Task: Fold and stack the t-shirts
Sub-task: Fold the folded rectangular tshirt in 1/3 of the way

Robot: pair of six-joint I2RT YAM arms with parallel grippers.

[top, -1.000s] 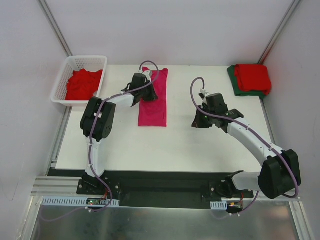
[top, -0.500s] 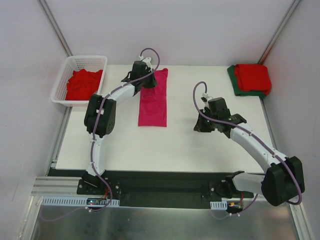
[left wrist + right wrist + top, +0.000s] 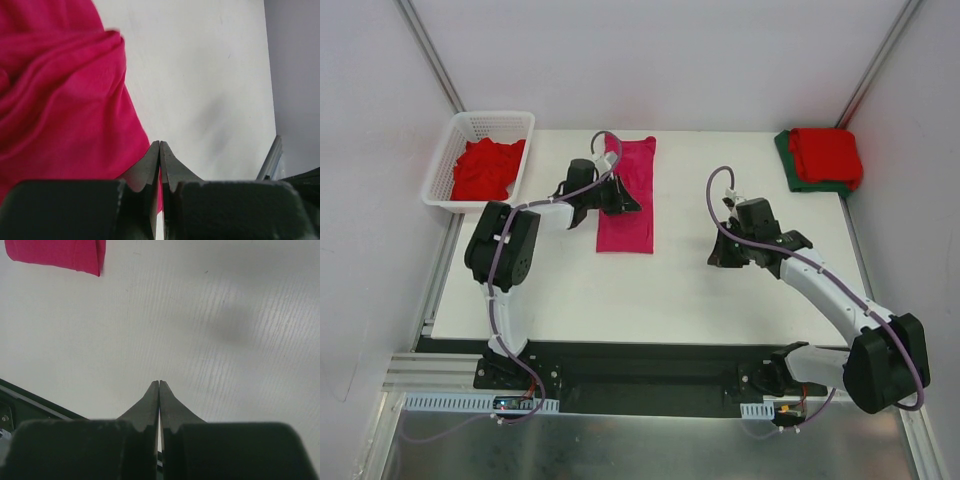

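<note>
Over pink t-shirt [image 3: 626, 232] | left gripper [image 3: 628, 203] pulled back mid-shirt, pressed together; right gripper [image 3: 716, 258] pressed together over bare table, unmoved

Four t-shirts [image 3: 628, 205] (two red, one magenta, one green), one basket [image 3: 492, 120]

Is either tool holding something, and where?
No. Both are shut on nothing: the left tool is by the pink shirt edge, the right tool over the table.
</note>
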